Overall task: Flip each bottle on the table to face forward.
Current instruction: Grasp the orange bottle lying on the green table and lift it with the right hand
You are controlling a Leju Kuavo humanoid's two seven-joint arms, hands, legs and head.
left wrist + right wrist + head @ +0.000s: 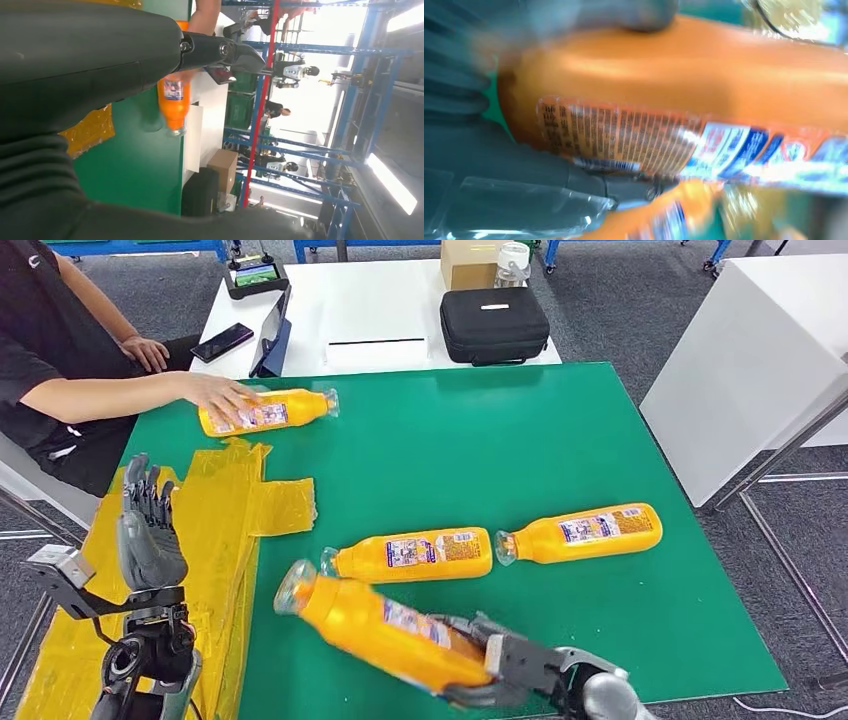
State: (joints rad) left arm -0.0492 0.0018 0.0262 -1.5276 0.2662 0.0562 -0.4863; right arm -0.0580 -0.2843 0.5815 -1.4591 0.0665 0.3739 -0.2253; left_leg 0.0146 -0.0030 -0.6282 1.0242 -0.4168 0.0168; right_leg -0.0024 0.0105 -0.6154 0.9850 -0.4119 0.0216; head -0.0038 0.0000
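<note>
head view: right hand [500, 665] grips tilted orange bottle [375, 625].

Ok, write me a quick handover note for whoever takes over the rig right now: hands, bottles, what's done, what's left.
Right hand: grips a bottle by its base, raised off the green table at the near edge, cap pointing away to the left.
Left hand: open, fingers up, over the yellow sheet.
Two bottles lie side by side mid-table, labels up: middle bottle, right bottle.
Far bottle lies under a person's hand.
Done: unclear which are already flipped.
Left: set the held bottle down label-forward; check the rest.
</note>
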